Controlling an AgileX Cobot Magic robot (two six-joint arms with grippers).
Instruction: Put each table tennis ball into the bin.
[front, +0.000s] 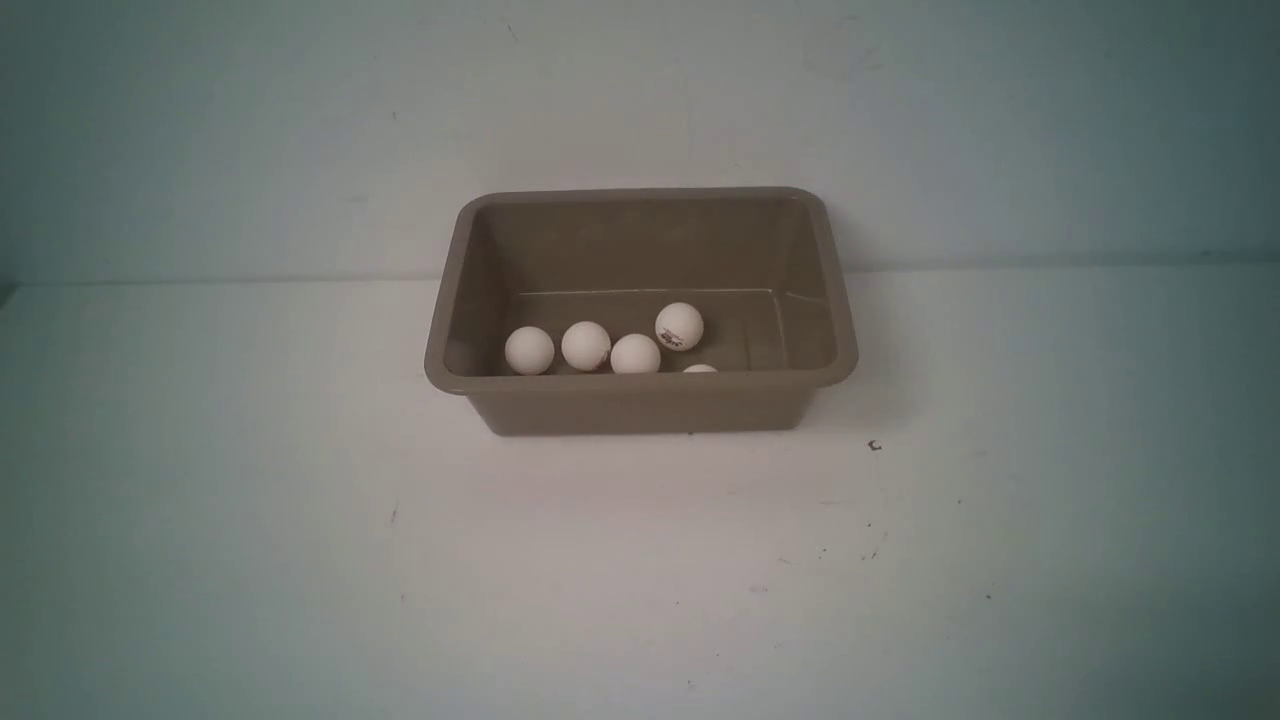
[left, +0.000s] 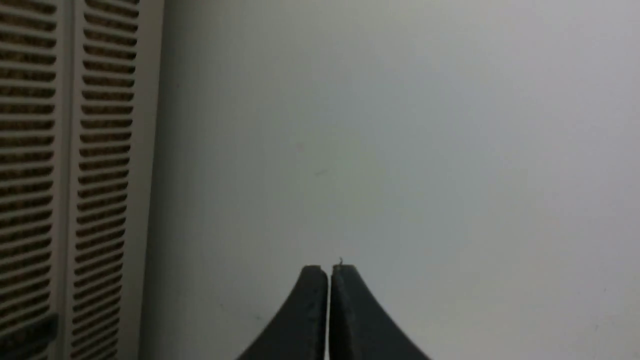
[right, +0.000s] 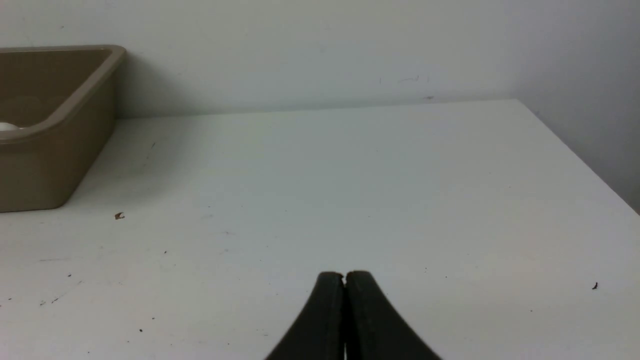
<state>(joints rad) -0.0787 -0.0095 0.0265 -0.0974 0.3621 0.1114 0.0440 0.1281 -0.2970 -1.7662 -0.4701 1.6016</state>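
Note:
The taupe bin (front: 640, 395) stands at the middle of the white table near the back wall. Several white table tennis balls lie inside it: three in a row (front: 529, 350) (front: 586, 345) (front: 635, 354), one with a dark mark (front: 679, 326), and one half hidden behind the front wall (front: 700, 369). No ball shows on the table. Neither gripper shows in the front view. My left gripper (left: 329, 270) is shut and empty over bare white surface. My right gripper (right: 344, 275) is shut and empty over the table, well apart from the bin's corner (right: 60, 125), where a sliver of a ball (right: 7, 126) shows.
A louvred panel (left: 65, 175) stands beside the left gripper's view. The back wall runs close behind the bin. The table's right edge (right: 575, 150) meets a side wall. A small dark speck (front: 875, 446) lies on the table by the bin.

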